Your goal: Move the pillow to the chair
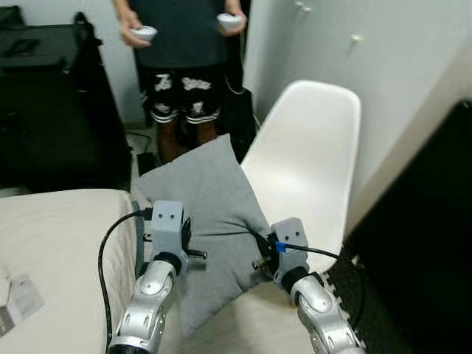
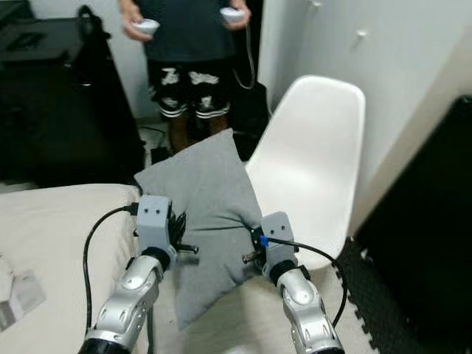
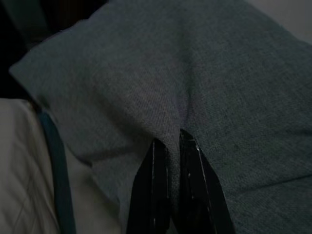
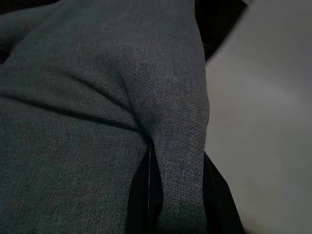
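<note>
A grey square pillow point(image 1: 210, 221) hangs tilted like a diamond between my two arms, above the gap between the bed and the chair. My left gripper point(image 3: 173, 139) is shut on the pillow's left edge, its fabric pinched into a fold between the black fingers point(image 3: 153, 195). My right gripper point(image 4: 165, 156) is shut on the pillow's right edge, with cloth bunched over the fingers. The white plastic chair point(image 1: 306, 158) stands just to the right, and the pillow's right corner overlaps its seat.
A cream bed point(image 1: 59, 251) lies at the lower left. A person point(image 1: 181, 59) holding two controllers stands right behind the pillow. Dark furniture point(image 1: 44, 96) is at the back left, a white wall point(image 1: 398, 66) behind the chair, and a dark panel point(image 1: 420, 243) at right.
</note>
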